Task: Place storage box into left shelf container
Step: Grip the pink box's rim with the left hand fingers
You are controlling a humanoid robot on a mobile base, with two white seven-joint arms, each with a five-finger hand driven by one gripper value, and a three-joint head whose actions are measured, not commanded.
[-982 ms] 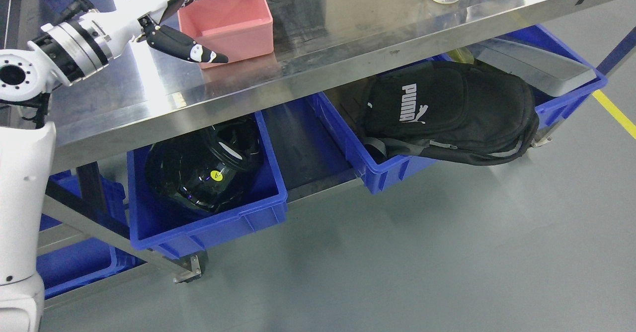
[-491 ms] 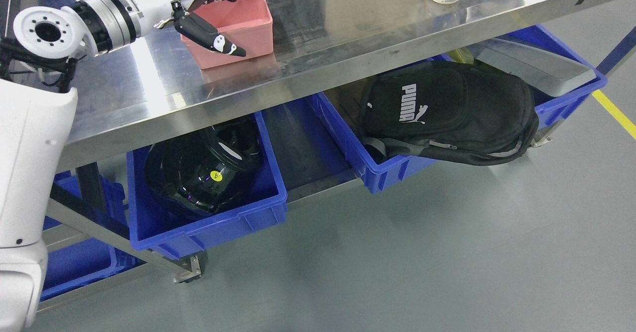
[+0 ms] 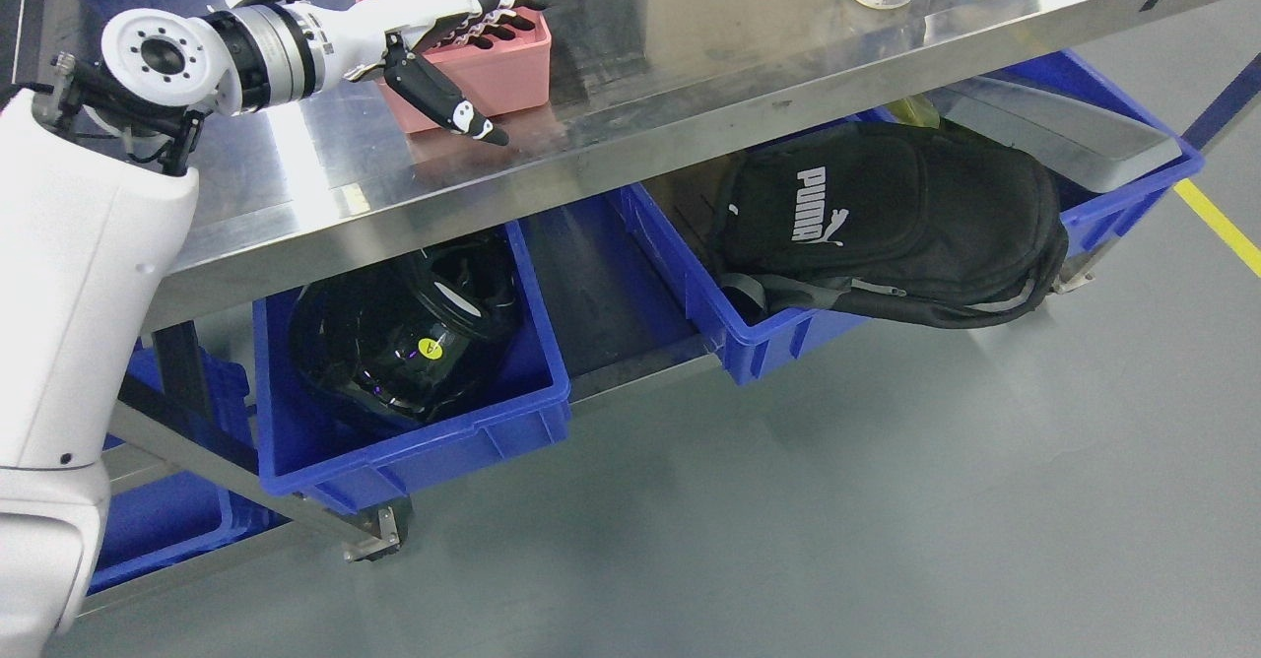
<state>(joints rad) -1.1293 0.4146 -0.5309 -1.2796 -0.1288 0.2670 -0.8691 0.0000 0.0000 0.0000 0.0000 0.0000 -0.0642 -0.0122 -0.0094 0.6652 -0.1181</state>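
Since a second ago our left hand [image 3: 463, 42] has swung across the pink box [image 3: 483, 57] on the steel table [image 3: 690, 77], fingers over its rim, thumb outside, not yet closed, so lifting seems next; below the table we count at least three blue bins [image 3: 424, 451], one helmet [image 3: 404, 343], one backpack [image 3: 887, 215].

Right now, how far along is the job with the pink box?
Nothing is placed yet. The pink storage box stands on the steel table. The left hand reaches over it, fingers spread, thumb in front, not gripping. Left: grasp, lift, lower into the left blue container, which holds a black helmet.
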